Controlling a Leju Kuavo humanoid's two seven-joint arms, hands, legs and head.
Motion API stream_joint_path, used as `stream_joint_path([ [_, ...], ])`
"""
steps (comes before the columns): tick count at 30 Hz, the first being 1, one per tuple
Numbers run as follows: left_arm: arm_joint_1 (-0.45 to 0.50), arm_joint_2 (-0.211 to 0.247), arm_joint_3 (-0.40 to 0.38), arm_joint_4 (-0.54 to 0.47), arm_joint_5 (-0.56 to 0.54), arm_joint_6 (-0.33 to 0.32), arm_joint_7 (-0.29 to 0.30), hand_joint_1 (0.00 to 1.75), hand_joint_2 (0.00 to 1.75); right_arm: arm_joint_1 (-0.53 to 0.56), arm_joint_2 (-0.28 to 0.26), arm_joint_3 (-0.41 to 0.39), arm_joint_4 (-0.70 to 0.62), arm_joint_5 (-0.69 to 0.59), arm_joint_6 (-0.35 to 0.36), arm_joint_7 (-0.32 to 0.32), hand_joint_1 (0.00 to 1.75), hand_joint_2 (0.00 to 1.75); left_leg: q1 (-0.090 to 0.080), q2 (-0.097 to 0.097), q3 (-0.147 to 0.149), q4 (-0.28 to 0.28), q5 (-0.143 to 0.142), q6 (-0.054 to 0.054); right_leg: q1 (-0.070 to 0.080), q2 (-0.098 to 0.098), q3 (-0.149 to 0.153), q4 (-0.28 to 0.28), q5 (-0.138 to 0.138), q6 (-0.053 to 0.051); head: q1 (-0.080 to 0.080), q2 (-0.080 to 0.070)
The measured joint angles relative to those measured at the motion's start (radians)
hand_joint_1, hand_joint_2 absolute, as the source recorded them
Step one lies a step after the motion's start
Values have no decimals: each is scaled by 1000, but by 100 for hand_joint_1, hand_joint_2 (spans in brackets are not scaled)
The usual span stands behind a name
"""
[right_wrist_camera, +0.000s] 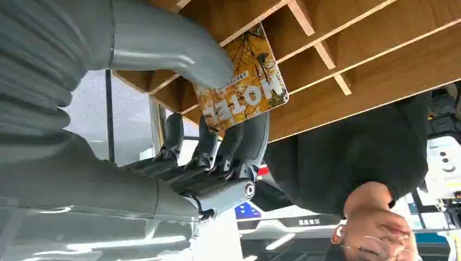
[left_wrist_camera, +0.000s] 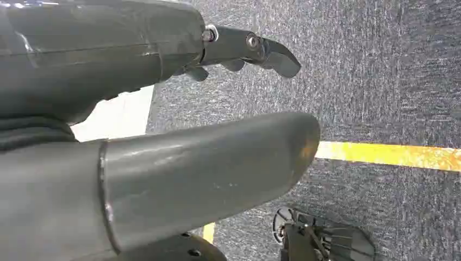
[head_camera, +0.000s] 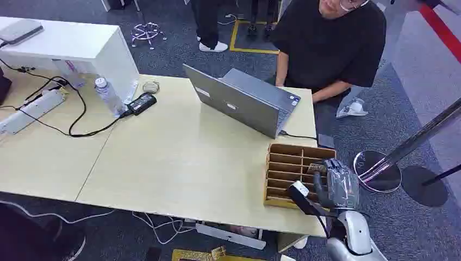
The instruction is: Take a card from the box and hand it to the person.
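A wooden box [head_camera: 288,166] with slotted compartments sits near the table's front right corner, its dividers also seen in the right wrist view [right_wrist_camera: 348,60]. My right hand [head_camera: 337,185] hovers at the box's right side. It pinches a yellow card [right_wrist_camera: 242,81] printed "HOTEL" between thumb and fingers [right_wrist_camera: 244,141], just above a slot. The card [head_camera: 317,168] peeks out by the hand in the head view. A person [head_camera: 326,43] in a black shirt sits behind the table at a laptop. My left hand [left_wrist_camera: 163,136] hangs over the carpet, fingers apart, holding nothing.
A grey laptop [head_camera: 239,103] stands open just behind the box. A water bottle [head_camera: 107,95], a power brick [head_camera: 141,102], a power strip [head_camera: 30,111] and cables lie at the table's back left. A stanchion base [head_camera: 376,169] stands on the floor to the right.
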Motion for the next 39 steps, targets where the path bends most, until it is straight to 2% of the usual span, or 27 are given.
stream_joint_path([
  [4, 0, 0, 0, 0, 0, 0, -3, 0, 0, -4, 0, 5, 3, 0, 0, 3, 106, 175, 0, 0, 0, 0, 0, 0, 0, 0, 0, 0, 0, 0, 0, 0],
  [5, 0, 0, 0, 0, 0, 0, -3, 0, 0, -6, 0, 6, 4, 0, -2, 3, 133, 175, 0, 0, 0, 0, 0, 0, 0, 0, 0, 0, 0, 0, 0, 0],
  [6, 0, 0, 0, 0, 0, 0, -3, 0, 0, -7, 0, 7, 5, 0, -5, 3, 145, 175, 0, 0, 0, 0, 0, 0, 0, 0, 0, 0, 0, 0, 0, 0],
  [7, 0, 0, 0, 0, 0, 0, -3, 0, 0, -8, 0, 8, 5, 0, -6, 3, 147, 175, 0, 0, 0, 0, 0, 0, 0, 0, 0, 0, 0, 0, 0, 0],
  [13, 0, 0, 0, 0, 0, 0, -3, 0, 0, -16, 0, 18, 9, -1, -8, 3, 145, 175, 0, 0, 0, 0, 0, 0, 0, 0, 0, 0, 0, 0, 0, 0],
  [16, 0, 0, 0, 0, 0, 0, -3, 0, 0, -17, 0, 23, 11, -6, -12, 2, 138, 175, 0, 0, 0, 0, 0, 0, 0, 0, 0, 0, 0, 0, 0, 0],
  [31, 0, 0, 0, 0, 0, 0, -5, 0, 0, -18, -4, 30, 15, -15, -43, 5, 145, 175, 0, 0, 0, 0, 0, 0, 0, 0, 0, 0, 0, 0, 0, 0],
  [39, 0, 0, 0, 0, 0, 0, -6, 0, 0, -12, -35, 29, -9, -21, -66, 11, 147, 175, 0, 0, 0, 0, 0, 0, 0, 0, 0, 0, 0, 0, 0, 0],
])
